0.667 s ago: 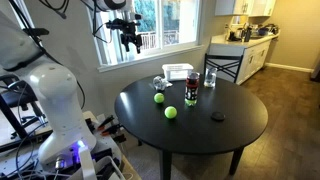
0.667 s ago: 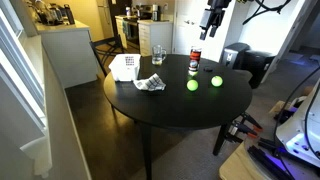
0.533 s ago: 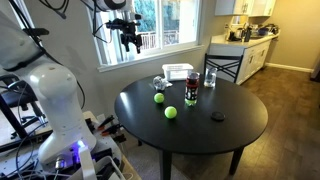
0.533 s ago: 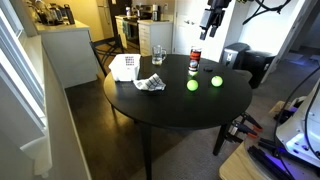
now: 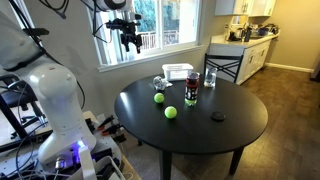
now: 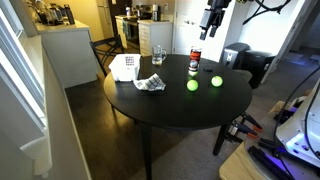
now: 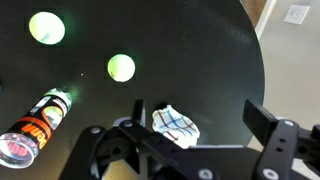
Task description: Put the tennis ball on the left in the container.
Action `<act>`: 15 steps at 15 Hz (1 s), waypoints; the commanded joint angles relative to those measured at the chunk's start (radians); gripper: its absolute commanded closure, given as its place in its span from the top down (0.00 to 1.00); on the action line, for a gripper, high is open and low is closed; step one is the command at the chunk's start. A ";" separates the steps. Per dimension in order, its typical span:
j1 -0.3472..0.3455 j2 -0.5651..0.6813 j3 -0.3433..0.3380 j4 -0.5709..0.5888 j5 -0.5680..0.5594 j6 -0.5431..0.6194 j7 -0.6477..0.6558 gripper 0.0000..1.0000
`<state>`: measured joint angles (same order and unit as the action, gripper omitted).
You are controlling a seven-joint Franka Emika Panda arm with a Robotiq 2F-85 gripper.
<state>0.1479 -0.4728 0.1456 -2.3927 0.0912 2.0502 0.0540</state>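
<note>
No change against earlier frames: gripper (image 5: pixel 130 45) stationary, high above surface (image 5: pixel 235 130), jaws apart, empty. Left tennis ball (image 5: pixel 158 98) untouched, near container (image 5: pixel 178 72), outside it. Approach pending.

- Gripper (image 7: pixel 195 108): base cut off by the wrist view's bottom edge. In both exterior views the jaws stand apart.
- Checked cloth (image 7: pixel 177 124): lower edge hidden behind the gripper's linkage.
- Tennis ball can: label lettering readable in the wrist view.
- Container (image 5: pixel 178 72): contents too small to tell.
- 1 small dark item (image 5: pixel 218 117) on the table (image 5: pixel 240 125): too small to identify.
- Arm (image 5: pixel 55 90): upper links cut off by the top edge.
</note>
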 commanded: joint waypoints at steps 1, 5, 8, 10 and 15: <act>0.001 0.001 -0.001 0.002 -0.001 -0.003 0.001 1.00; 0.001 0.001 -0.001 0.002 -0.001 -0.003 0.001 1.00; -0.007 0.012 0.006 0.001 -0.014 0.029 0.015 1.00; -0.018 0.026 0.015 -0.024 -0.031 0.072 0.039 1.00; -0.046 0.086 0.019 -0.089 -0.085 0.151 0.102 1.00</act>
<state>0.1280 -0.4213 0.1483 -2.4466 0.0453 2.1455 0.1016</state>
